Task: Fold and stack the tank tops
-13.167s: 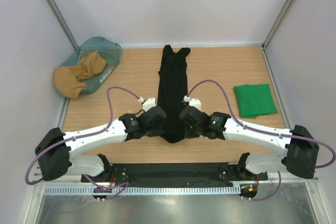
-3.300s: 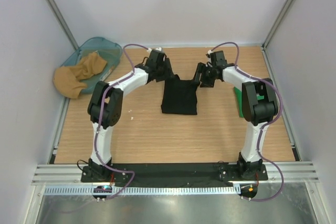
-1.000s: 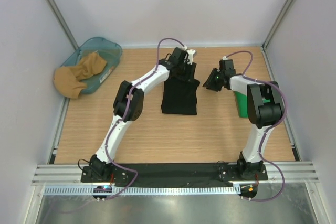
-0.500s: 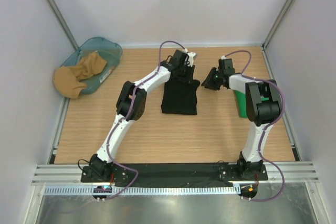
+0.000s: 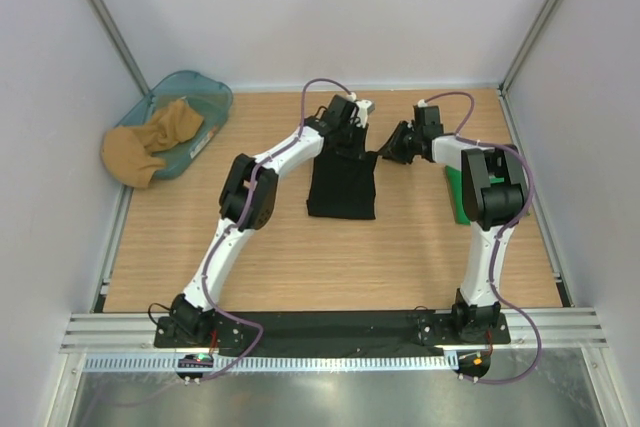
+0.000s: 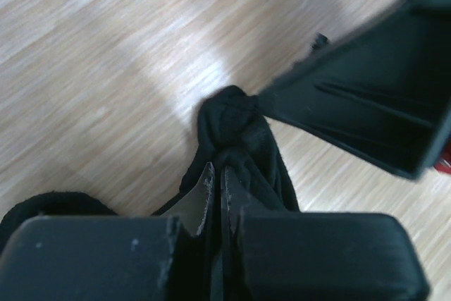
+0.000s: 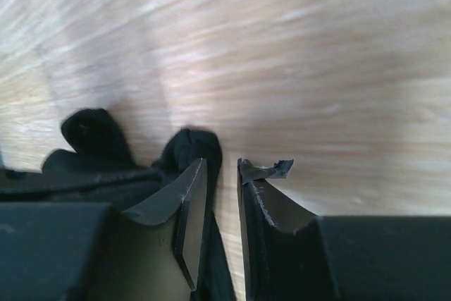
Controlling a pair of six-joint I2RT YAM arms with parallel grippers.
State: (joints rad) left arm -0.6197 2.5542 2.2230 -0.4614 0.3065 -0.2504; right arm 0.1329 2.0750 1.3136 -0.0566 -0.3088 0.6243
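In the top view, the black tank top [image 5: 341, 187] is seen folded at the middle of the table [image 5: 250, 247]. Its far edge is under the left gripper [image 5: 352, 125], and the right gripper [image 5: 393, 149] is held just beside its far right corner. The green tank top [image 5: 453, 197] is largely hidden behind the right arm.

In the left wrist view, the fingers [image 6: 204, 195] are pressed together on a small bunch of black cloth.

In the right wrist view, the fingers [image 7: 187, 202] are narrowly parted. Blurred cloth seems to lie beside one finger and also in the gap between them.

If the top were lifted on this single small pinch, the fold could be dragged open, or the cloth could slip free.
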